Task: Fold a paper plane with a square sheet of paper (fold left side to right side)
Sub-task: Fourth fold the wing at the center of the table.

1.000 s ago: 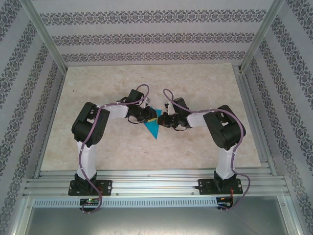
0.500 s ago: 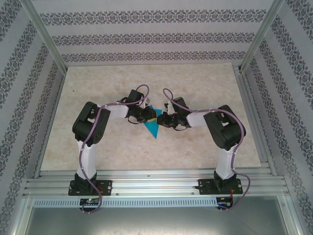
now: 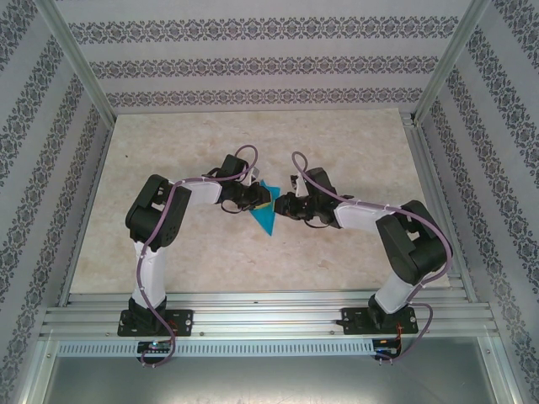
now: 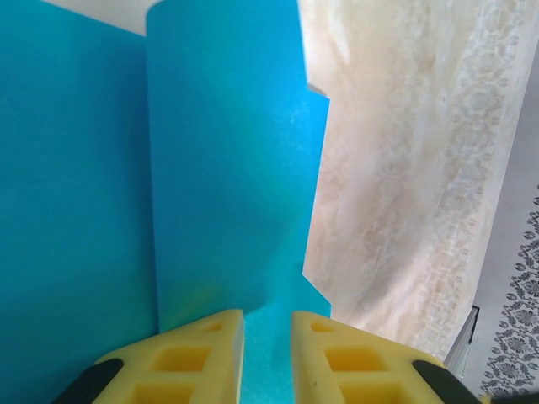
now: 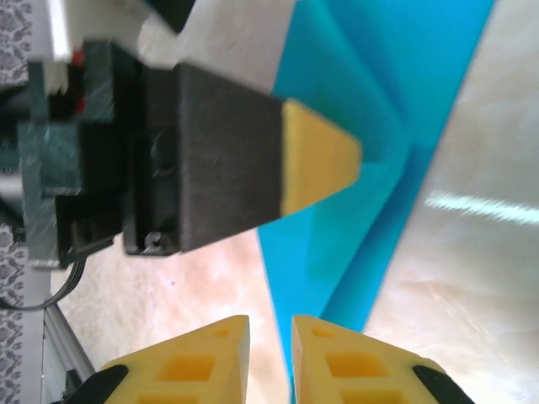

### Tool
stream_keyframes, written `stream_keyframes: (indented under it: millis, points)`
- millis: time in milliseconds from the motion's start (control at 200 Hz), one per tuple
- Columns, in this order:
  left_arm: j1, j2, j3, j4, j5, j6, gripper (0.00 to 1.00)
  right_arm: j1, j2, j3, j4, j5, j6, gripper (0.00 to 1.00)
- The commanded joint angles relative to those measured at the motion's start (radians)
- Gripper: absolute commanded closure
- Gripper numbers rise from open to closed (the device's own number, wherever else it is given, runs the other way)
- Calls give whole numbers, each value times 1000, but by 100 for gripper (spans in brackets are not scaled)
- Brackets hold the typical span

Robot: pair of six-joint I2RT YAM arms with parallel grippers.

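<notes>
The right claw (image 3: 285,207) now has its jaws a narrow gap apart, where a second ago they were shut, and its arm has swung out to the right. It seems to have let go of the square sheet of paper (image 3: 266,218), a teal pointed shape lying mid-table (image 3: 337,151) between the claws. The left claw (image 3: 261,200) rests on the sheet's far left part, jaws narrowly apart. I cannot tell whether it pinches. This crease looks pressed, so the right arm is probably free for the next fold.
</notes>
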Motion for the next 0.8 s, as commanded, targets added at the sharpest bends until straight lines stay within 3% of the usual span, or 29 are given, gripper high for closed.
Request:
stream_keyframes:
  millis: [0, 160, 794]
  points:
    - [-20, 67, -37, -16, -48, 6, 77, 73, 0, -36, 120, 33, 76, 81]
    - [-20, 69, -37, -19, -51, 9, 77, 120, 58, -14, 127, 57, 79, 82]
    - [-21, 67, -28, -41, -58, 21, 77, 108, 111, -20, 67, 74, 45, 81]
